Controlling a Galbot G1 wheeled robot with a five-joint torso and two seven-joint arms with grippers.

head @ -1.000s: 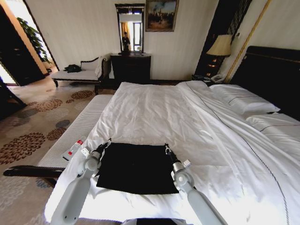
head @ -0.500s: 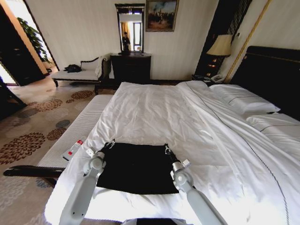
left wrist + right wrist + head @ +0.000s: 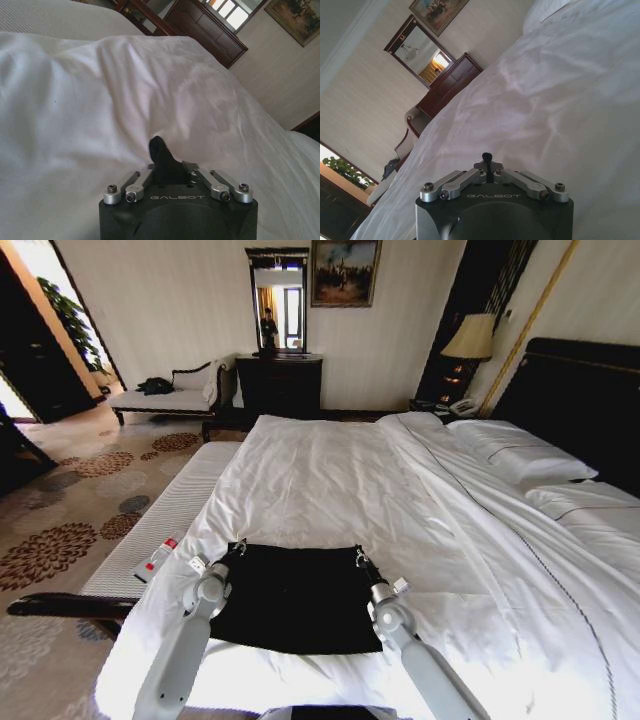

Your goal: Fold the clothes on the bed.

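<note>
Over the last second the left gripper [image 3: 237, 546] has slid inward along the far edge of the black T-shirt [image 3: 295, 598], while the right gripper [image 3: 359, 555] has barely shifted. One shirt lies flat near the foot of the one white bed [image 3: 330, 480], and the right gripper is pinched closed on a far corner of it while the left is still closing on the other, dark cloth showing between the left fingers. I judge the fold is just starting; next, both corners must lift evenly toward the near hem.

A hotel-style bedroom: large white bed [image 3: 330, 470], bedside lamp [image 3: 470, 338], dresser with mirror [image 3: 279, 382], patterned carpet [image 3: 70, 510]
</note>
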